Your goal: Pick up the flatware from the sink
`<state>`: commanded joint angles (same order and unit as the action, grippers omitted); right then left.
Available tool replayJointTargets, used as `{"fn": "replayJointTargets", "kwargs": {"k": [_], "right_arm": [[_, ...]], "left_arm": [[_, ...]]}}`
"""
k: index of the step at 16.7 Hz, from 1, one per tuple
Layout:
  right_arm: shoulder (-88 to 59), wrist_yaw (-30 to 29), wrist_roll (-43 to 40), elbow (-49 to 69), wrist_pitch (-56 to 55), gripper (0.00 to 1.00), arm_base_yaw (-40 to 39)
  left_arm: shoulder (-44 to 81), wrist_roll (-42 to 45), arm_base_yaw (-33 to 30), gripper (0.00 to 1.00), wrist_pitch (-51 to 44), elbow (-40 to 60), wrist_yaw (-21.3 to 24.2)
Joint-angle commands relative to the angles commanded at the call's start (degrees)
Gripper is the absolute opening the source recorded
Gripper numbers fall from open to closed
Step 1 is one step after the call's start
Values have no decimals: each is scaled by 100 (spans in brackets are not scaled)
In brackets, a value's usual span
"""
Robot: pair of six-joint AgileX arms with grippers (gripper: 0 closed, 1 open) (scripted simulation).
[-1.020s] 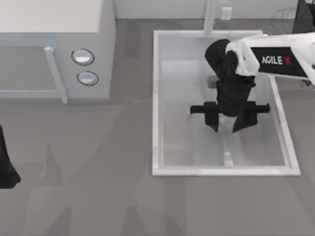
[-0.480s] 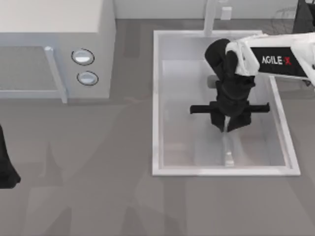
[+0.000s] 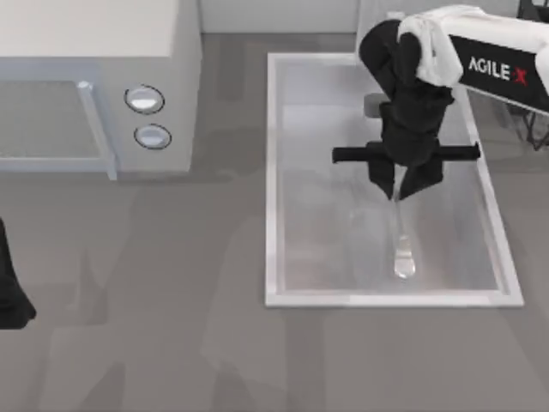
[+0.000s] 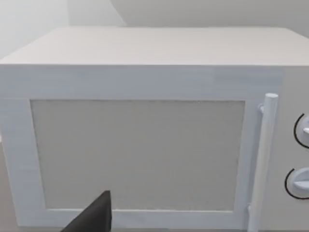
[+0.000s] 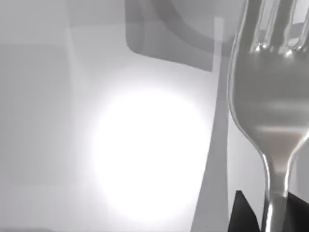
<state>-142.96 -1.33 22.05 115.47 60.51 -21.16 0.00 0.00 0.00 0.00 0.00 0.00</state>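
Sink (image 3: 273, 172) below — right gripper (image 3: 397, 194) pinches fork (image 5: 270, 111), tines close-up.

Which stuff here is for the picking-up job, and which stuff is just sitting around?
For the job:
- fork, pinched by the right gripper over the basin
- sink, where the fork came from

Just sitting around:
- microwave, on the table's left
- left gripper, parked at the left edge

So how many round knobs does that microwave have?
2. Both sit on the microwave front's right side, beside the door handle: the upper knob and the lower knob just under it. The left wrist view shows both cut off at its edge.
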Motion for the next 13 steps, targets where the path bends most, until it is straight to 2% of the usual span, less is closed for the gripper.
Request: {"fn": "replayJointTargets", "kwargs": {"k": [5, 13], "right_arm": [[474, 6, -15, 830, 1309, 0, 10], [755, 19, -194, 707, 1456, 0, 188]], "left_arm": [[0, 0, 0, 100, 0, 0, 0], [0, 0, 0, 100, 0, 0, 0]]}}
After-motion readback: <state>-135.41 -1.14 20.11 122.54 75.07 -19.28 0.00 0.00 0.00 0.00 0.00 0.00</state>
